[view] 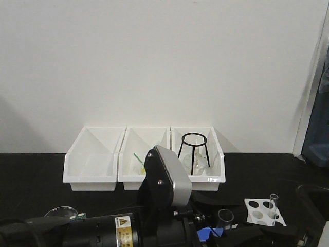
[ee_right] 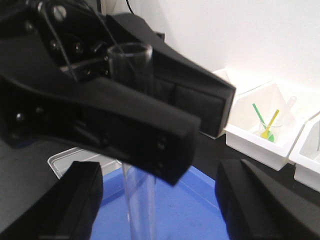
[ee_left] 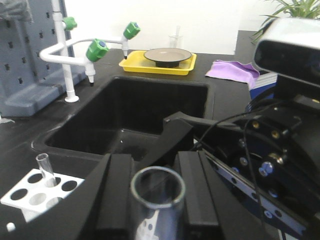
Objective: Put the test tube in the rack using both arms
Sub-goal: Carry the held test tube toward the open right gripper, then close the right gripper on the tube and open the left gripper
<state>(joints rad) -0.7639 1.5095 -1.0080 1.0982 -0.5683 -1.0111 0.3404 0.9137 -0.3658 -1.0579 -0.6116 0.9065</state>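
Observation:
My left gripper (ee_left: 156, 165) is shut on the test tube (ee_left: 157, 189), a wide clear glass tube held upright, its open rim showing between the two black pads. In the right wrist view the same test tube (ee_right: 140, 200) hangs down from the left gripper's black fingers (ee_right: 150, 135). My right gripper (ee_right: 160, 207) is open, one finger on each side of the tube's lower part and clear of it. The white rack (ee_left: 22, 192) lies low at left in the left wrist view. In the front view the tube (view: 224, 216) is just left of the rack (view: 256, 211).
A slimmer clear tube (view: 273, 202) stands in the rack. Three white bins (view: 92, 177) line the back wall; the right one holds a black wire stand (view: 194, 152). A black sink (ee_left: 135, 112), white taps (ee_left: 75, 52) and a yellow tray (ee_left: 131, 65) lie beyond. A blue surface (ee_right: 200, 210) is below the grippers.

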